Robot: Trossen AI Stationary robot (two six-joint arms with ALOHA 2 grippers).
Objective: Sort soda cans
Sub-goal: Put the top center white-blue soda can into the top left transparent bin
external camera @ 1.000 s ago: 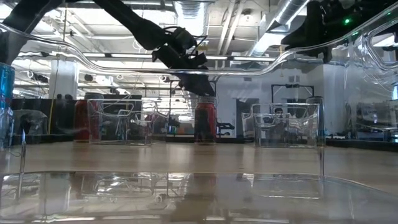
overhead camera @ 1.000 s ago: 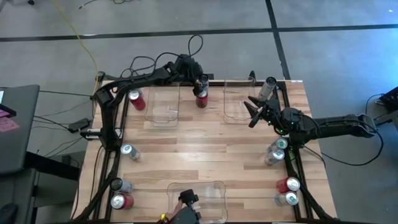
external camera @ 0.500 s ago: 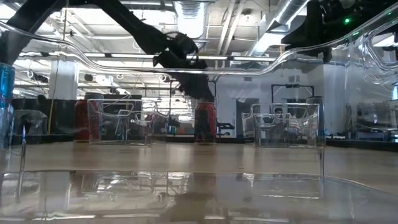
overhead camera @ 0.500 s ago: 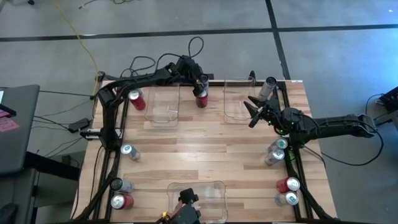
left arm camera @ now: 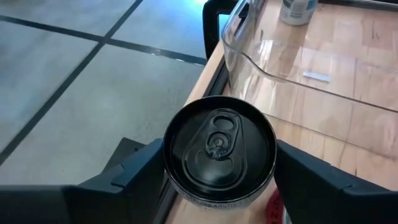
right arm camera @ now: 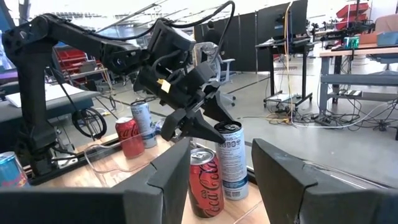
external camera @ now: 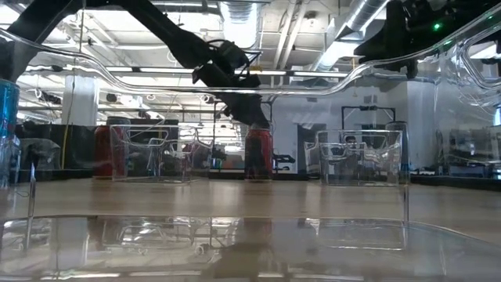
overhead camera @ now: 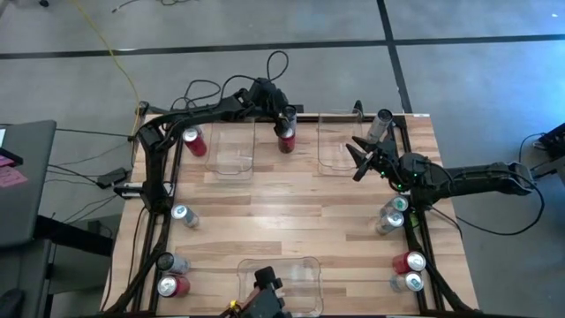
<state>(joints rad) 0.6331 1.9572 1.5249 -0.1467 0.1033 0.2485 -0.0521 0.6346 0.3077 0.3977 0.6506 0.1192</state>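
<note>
Three clear bins sat on the counter [overhead camera: 291, 212]: the far-left bin [overhead camera: 231, 150], the far-right bin [overhead camera: 335, 146] and the near bin [overhead camera: 296, 274], none holding a can. Left gripper [overhead camera: 288, 121] reached to the far edge between the two far bins, fingers apart around a dark-topped can [left arm camera: 219, 148] beside a red can [overhead camera: 286, 141]. Right gripper [overhead camera: 360, 156] hovered partly open over the far-right bin.

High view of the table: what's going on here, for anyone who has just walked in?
The left gripper is at a black-topped cylindrical metal can on the far edge of the wooden table, next to a red soda can. The right gripper hovers open and empty by a clear rectangular plastic bin.
</note>
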